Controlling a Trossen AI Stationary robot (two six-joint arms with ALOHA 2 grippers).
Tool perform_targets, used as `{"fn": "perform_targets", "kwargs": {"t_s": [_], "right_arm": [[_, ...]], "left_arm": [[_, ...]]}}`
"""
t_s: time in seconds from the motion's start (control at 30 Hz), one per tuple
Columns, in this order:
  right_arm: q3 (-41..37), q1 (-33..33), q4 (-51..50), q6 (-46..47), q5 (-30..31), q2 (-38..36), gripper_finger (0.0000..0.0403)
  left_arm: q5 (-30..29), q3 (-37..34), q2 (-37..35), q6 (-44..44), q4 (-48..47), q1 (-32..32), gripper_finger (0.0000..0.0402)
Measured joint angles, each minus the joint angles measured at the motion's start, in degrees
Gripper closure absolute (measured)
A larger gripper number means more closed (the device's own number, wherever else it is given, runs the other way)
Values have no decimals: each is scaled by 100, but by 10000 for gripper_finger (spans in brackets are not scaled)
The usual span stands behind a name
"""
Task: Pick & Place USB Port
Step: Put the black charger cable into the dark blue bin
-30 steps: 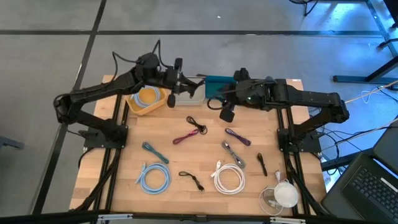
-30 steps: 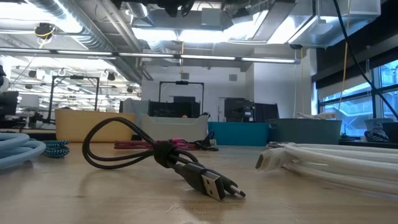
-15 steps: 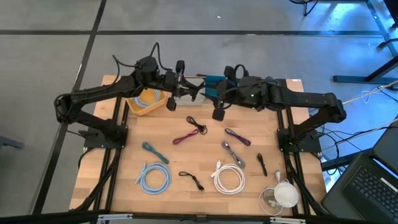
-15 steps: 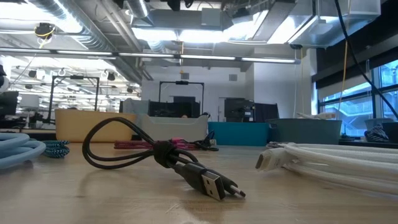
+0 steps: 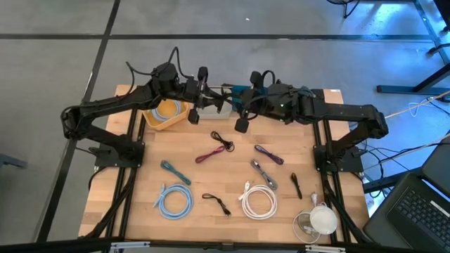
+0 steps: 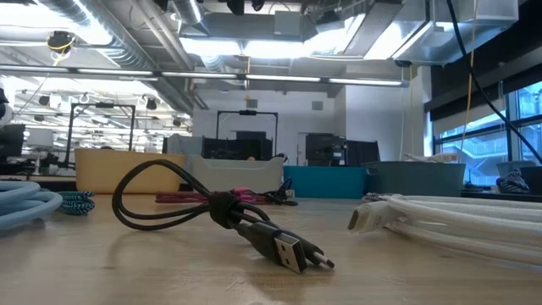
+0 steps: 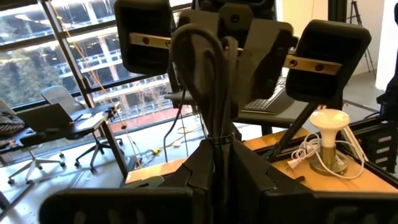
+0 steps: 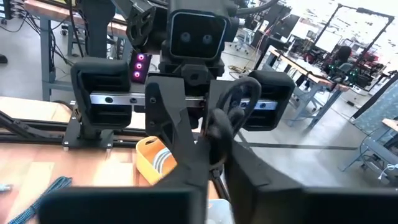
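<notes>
Right gripper (image 5: 241, 125) shifted toward the left arm across the far side of the table since a second ago, from over the bare wood beside the teal bin (image 5: 242, 93) to a spot closer to the white bin (image 5: 213, 109). Right forearm swung with it (now angled more toward the table's middle). Fingers, apart earlier, now pinched on a looped black cable (image 8: 231, 109), held face to face with the left gripper (image 5: 193, 114), which grips the same cable (image 7: 208, 74).

No readable text or labels
</notes>
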Motion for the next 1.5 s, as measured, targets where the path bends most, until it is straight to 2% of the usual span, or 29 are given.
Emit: {"fn": "perform_targets", "kwargs": {"t_s": [0.03,0.13,0.33,0.43,0.57,0.7,0.8,0.93,1.23,1.5], "right_arm": [[0,2,-3,-3,0,0,383],[0,2,-28,-1,95,2,389],[0,-1,-999,7,1248,-228,398],[0,-9,-1854,133,1909,-424,399],[0,-146,-2987,474,2113,-693,401],[0,-641,-3497,627,1688,-773,401],[2,-1159,-3515,540,1112,-654,401],[0,-1845,-3515,241,367,-298,401],[191,-2886,-3454,-300,-694,751,401],[538,-3179,-3667,-346,-1013,1901,401]], "left_arm": [[1,0,0,0,-4,0,361],[-90,0,15,-250,-17,-7,329],[-243,-1,-162,-327,-622,107,263],[-668,0,-357,-101,-1382,112,236],[-1629,-2,-689,358,-2479,111,213],[-2504,-2,-925,598,-3207,114,203],[-2815,-2,-1048,606,-3370,116,203],[-2834,-2,-1104,608,-3374,109,207],[-2836,-2,-1121,623,-3362,109,207],[-2847,-2,-1121,621,-3360,109,208]]}}
